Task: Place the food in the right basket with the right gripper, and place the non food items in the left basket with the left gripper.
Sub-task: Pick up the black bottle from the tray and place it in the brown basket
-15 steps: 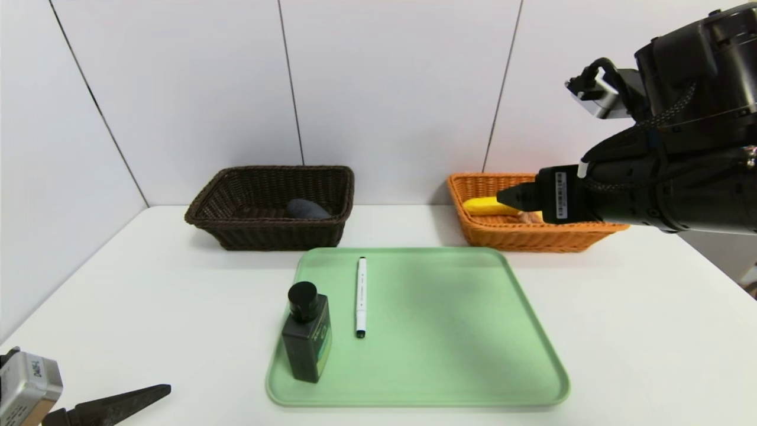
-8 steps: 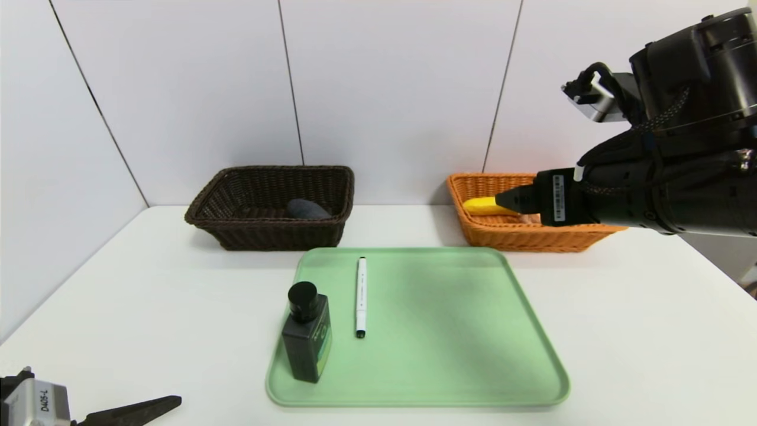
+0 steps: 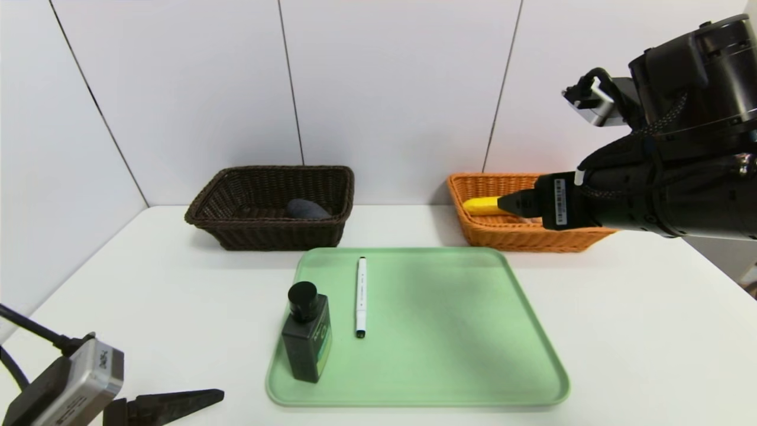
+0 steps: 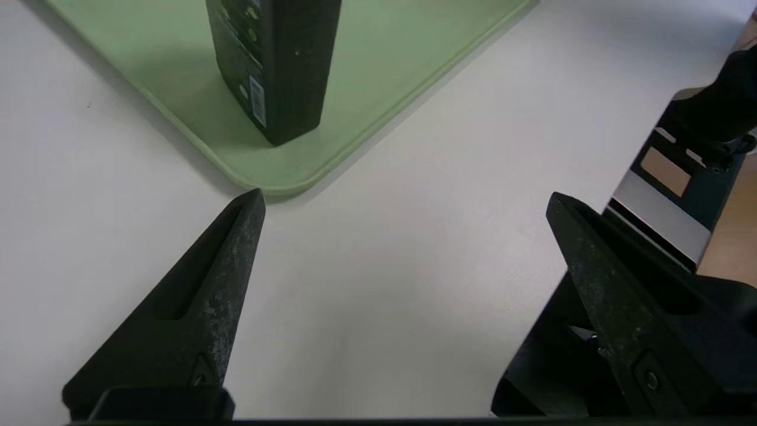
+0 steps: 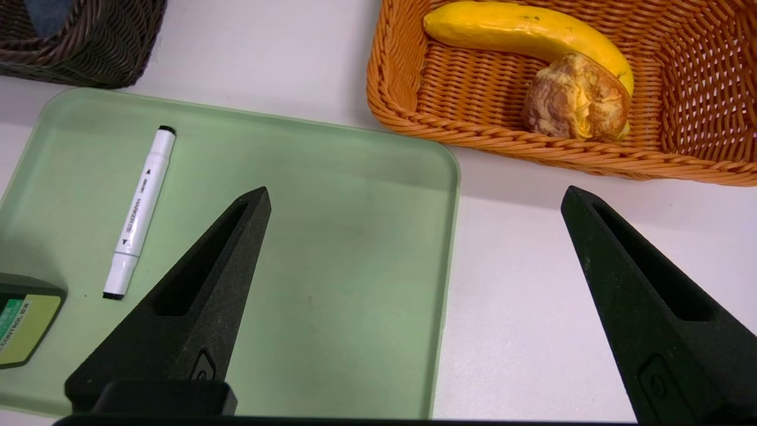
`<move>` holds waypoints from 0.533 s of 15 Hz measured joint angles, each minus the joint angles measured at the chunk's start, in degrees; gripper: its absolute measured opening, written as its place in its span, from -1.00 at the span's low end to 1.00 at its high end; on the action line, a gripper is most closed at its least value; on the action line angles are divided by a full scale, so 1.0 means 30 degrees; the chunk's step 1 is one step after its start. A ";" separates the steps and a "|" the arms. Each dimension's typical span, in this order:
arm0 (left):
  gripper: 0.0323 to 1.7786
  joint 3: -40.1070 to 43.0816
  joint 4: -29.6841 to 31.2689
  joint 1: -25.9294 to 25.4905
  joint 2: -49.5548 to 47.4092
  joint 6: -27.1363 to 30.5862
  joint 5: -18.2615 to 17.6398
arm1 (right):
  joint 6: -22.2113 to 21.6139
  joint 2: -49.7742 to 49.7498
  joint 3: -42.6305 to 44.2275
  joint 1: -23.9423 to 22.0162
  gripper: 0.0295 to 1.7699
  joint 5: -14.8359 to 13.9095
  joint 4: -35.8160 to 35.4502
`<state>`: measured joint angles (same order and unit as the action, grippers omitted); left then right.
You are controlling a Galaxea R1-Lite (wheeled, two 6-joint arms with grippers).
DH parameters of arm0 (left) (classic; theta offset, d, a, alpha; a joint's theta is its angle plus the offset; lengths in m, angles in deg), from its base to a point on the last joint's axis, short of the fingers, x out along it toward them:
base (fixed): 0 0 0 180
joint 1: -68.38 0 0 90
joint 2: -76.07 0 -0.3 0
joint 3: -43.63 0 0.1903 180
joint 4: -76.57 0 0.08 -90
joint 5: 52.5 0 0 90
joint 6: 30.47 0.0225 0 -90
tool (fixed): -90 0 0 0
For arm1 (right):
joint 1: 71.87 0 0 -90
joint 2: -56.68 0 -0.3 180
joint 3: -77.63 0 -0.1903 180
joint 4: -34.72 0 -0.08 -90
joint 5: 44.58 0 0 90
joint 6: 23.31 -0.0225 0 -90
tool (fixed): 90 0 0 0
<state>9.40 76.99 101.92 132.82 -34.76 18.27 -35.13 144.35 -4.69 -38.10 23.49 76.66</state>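
Where it lies on the tray (image 3: 449,331), the marker pen (image 3: 361,297) points toward the wall.

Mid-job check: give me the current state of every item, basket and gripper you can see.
Banana: lying in orange basket.
Bread roll: in orange basket, against banana.
Grey cloth: in dark basket.
Bottle: upright on tray, capped.
Marker: flat on tray.
Left gripper: jaws open, empty, near bottle.
Right gripper: jaws open, empty.
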 joint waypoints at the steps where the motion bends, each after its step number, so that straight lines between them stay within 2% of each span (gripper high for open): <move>1: 0.90 -0.0402 -0.0008 -0.0475 0.0727 0.0211 0.0118 | -0.0008 -0.0016 0.0000 -0.0049 0.91 0.0000 0.0012; 3: 0.90 -0.1028 -0.0028 -0.1333 0.1987 0.0642 0.0801 | -0.0008 -0.0065 -0.0037 -0.0240 0.91 0.0000 0.0012; 6: 0.90 -0.1227 -0.0158 -0.1609 0.2812 0.0975 0.1804 | -0.0045 -0.0102 -0.0110 -0.0341 0.91 0.0016 0.0012; 8: 0.90 -0.1231 -0.0175 -0.1625 0.3023 0.1284 0.1894 | -0.0045 -0.0093 -0.0158 -0.0341 0.91 0.0024 0.0000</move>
<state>5.71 76.46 97.04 141.89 -30.91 23.95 -35.27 144.07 -5.17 -39.12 23.56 76.66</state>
